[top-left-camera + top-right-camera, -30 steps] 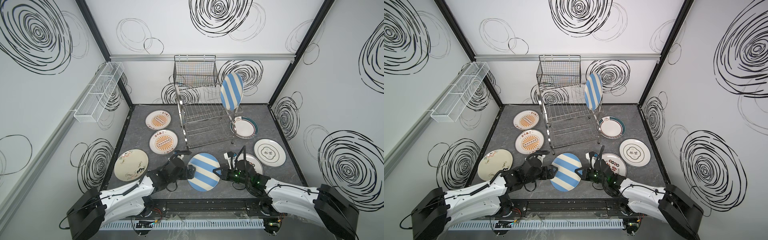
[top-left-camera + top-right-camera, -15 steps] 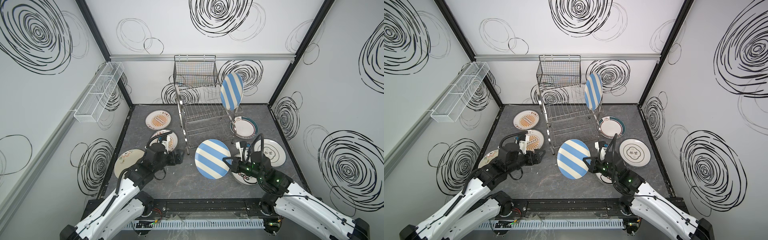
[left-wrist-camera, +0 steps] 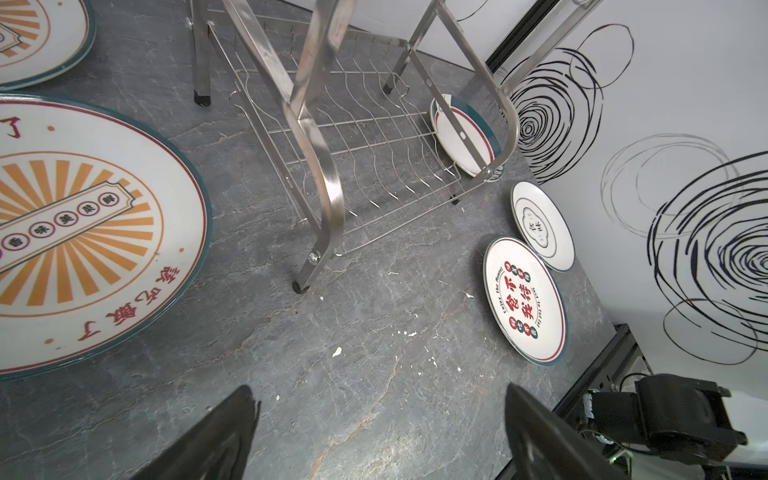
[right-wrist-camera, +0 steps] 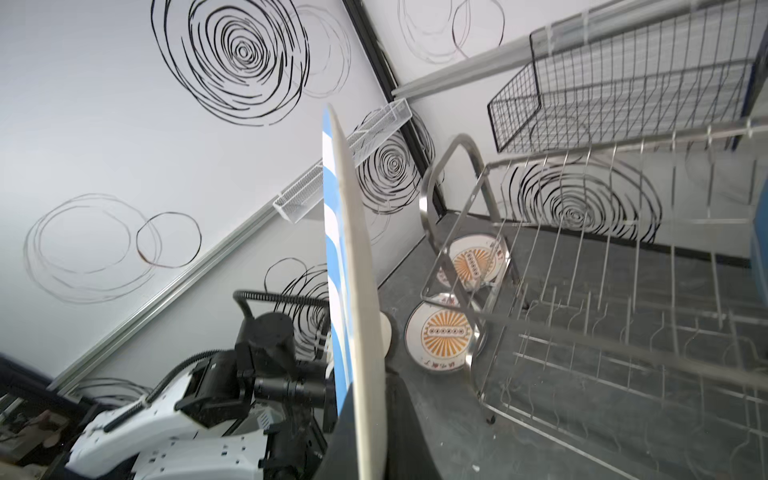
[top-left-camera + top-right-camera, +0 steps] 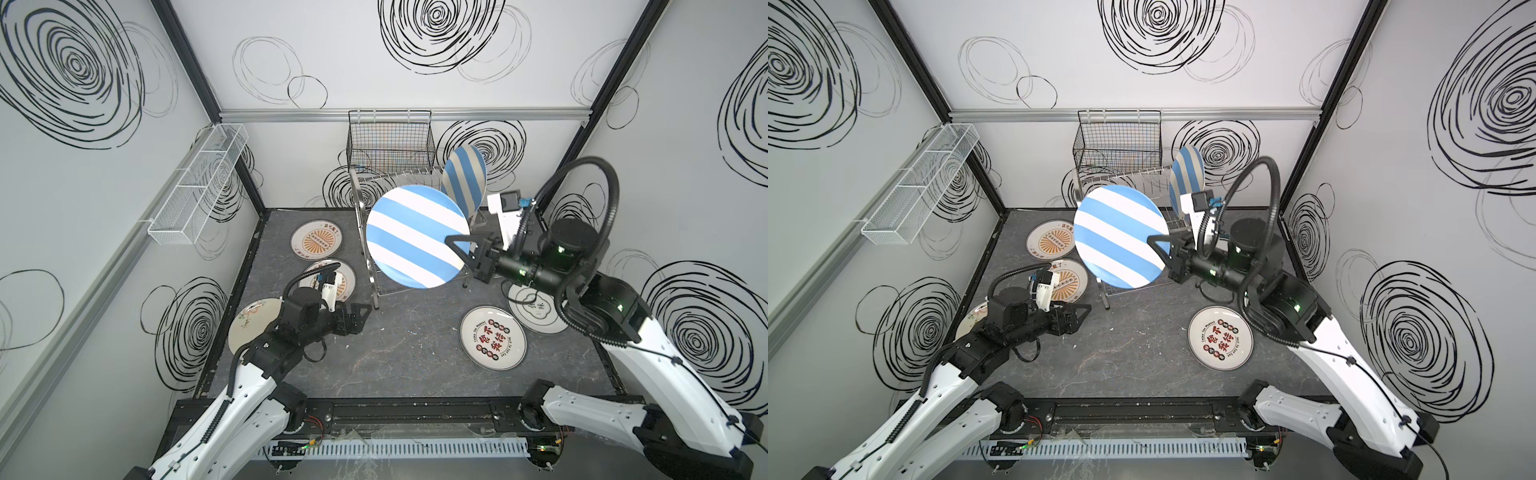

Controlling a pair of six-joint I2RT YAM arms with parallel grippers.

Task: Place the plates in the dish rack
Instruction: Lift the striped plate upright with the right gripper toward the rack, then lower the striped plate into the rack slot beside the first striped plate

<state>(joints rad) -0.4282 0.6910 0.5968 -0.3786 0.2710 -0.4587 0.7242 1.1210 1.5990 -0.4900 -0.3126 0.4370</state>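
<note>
Plates: one blue-white striped plate [image 5: 415,237] is in the air, tilted, close to the dish rack [image 5: 374,266], with the right tool [image 5: 461,249] clamped on its rim. The other striped plate [image 5: 463,178] stands upright in the rack's upper tier. The rack sits toward the back edge of the tabletop [image 5: 415,365]. An orange sunburst plate [image 5: 316,245] and a second sunburst plate [image 5: 1067,284] lie flat toward the left edge. The red-black plate [image 5: 492,337] lies flat toward the right edge. The left tool [image 5: 363,318] hangs low near the left edge, jaws apart, holding nothing.
</note>
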